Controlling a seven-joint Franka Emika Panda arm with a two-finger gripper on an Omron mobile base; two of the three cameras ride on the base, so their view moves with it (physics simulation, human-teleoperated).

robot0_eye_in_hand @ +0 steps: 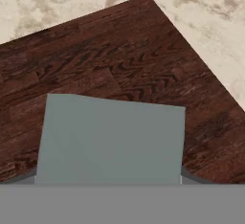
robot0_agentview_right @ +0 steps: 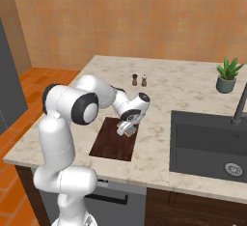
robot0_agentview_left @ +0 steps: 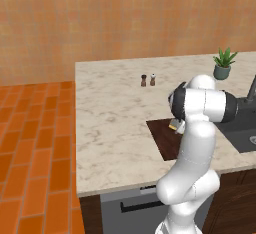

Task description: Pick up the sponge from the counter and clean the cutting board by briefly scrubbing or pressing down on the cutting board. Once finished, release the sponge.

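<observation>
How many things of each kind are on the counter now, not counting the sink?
Shakers: 2, a dark one and a white-topped one
Potted plant: 1
Cutting board: 1
Sponge: 1, in the gripper
Total: 5

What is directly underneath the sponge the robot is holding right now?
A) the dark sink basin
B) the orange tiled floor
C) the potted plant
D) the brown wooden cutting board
D: in the hand view the grey-blue sponge has the wood grain of the cutting board behind it, and in the right base view the gripper holds it over the board's far right part.
</observation>
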